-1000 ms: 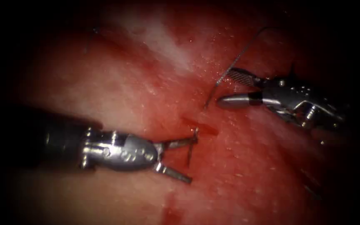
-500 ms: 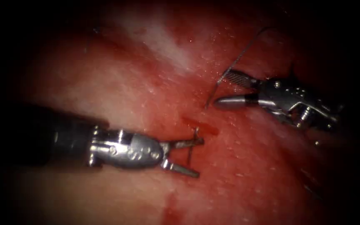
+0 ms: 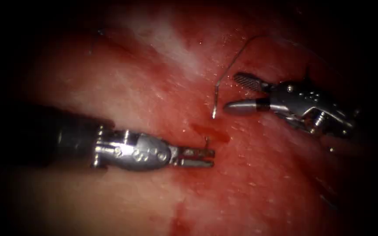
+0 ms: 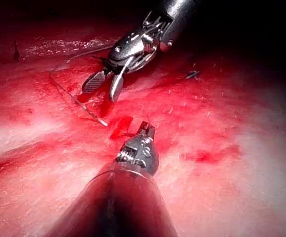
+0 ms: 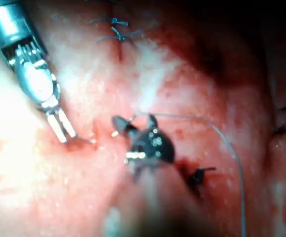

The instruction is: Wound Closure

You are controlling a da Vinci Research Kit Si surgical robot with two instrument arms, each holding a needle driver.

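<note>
The left tool [image 3: 211, 158] is seen left of the cut [image 3: 217, 134], its fingers closed on the needle's tip, which stands out of the tissue [image 3: 132, 87] at the cut's edge. The rest of the needle [image 3: 224, 72] rises in a curve from the tissue on the right side of the cut. The right tool [image 3: 232, 91] is held just beside that curve with its fingers parted, and nothing is gripped by them. Thread [image 5: 232, 148] is seen trailing in an arc over the tissue. Red fluid [image 3: 178, 223] is spread around the cut.
</note>
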